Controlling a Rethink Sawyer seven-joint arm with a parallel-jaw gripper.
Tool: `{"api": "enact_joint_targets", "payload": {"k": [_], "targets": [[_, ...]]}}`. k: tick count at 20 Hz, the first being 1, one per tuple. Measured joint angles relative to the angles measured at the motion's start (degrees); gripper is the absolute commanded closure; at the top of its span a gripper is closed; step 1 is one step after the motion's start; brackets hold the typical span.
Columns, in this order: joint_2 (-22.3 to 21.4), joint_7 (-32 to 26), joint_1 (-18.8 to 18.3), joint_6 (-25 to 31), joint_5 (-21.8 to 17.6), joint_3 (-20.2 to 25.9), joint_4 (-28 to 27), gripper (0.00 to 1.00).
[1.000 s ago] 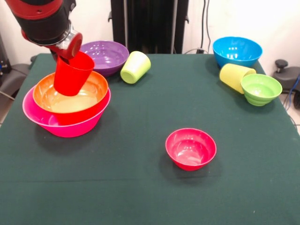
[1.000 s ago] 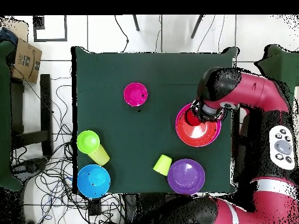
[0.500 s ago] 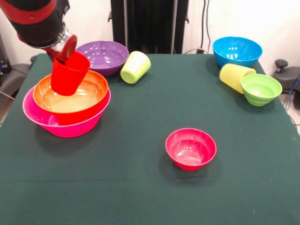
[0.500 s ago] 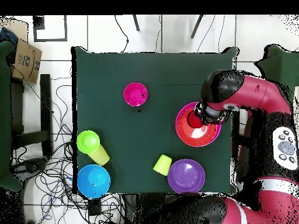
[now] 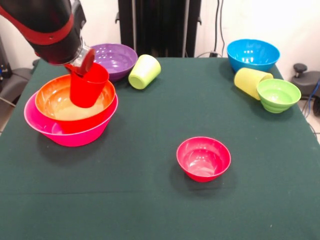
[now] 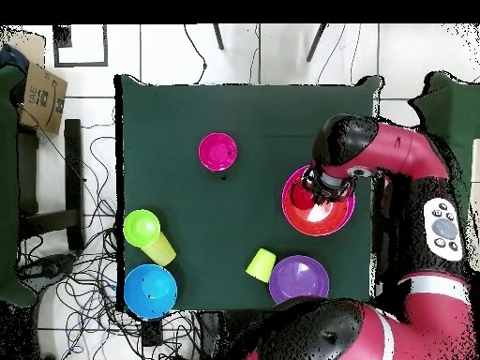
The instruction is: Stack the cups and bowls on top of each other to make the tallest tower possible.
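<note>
My gripper (image 5: 84, 62) is shut on the rim of the red cup (image 5: 88, 86) and holds it upright, low inside the large orange bowl (image 5: 60, 107). That bowl is nested in the large pink bowl (image 5: 70, 131) at the table's left. Whether the cup touches the bowl's floor, I cannot tell. In the overhead view the red cup (image 6: 301, 196) sits under my gripper (image 6: 322, 184), over the orange bowl (image 6: 323, 217). The lime green cup (image 5: 145, 71) and the pale yellow cup (image 5: 251, 80) lie on their sides. The small orange bowl is out of view.
The purple bowl (image 5: 113, 59) stands just behind the stack. The blue bowl (image 5: 252, 54) and the ribbed green bowl (image 5: 278, 95) are at the far right. The small magenta bowl (image 5: 203, 158) stands alone near the middle front.
My gripper has carried the red cup to the right in the front view and lowered it into the orange bowl. The other things have not moved.
</note>
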Motion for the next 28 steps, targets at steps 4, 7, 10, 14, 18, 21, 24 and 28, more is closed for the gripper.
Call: {"api": "enact_joint_targets", "payload": {"k": [4,7,10,14,18,21,24,28], "targets": [[0.6,0.0,0.0,0.3,-0.1,0.4,0.0,1.0],[0.6,0.0,0.0,0.3,-0.2,0.7,0.0,1.0],[0.6,0.0,0.0,0.3,-0.2,0.8,0.0,1.0],[0.6,0.0,0.0,0.3,-0.3,1.1,0.0,1.0],[0.6,0.0,0.0,0.3,-0.4,1.5,0.0,1.0],[0.6,0.0,0.0,0.3,-0.4,1.7,0.0,1.0],[0.6,0.0,0.0,0.3,-0.4,2.0,0.0,0.0],[0.3,0.0,-0.1,0.3,-0.5,2.1,0.3,0.0]]}}
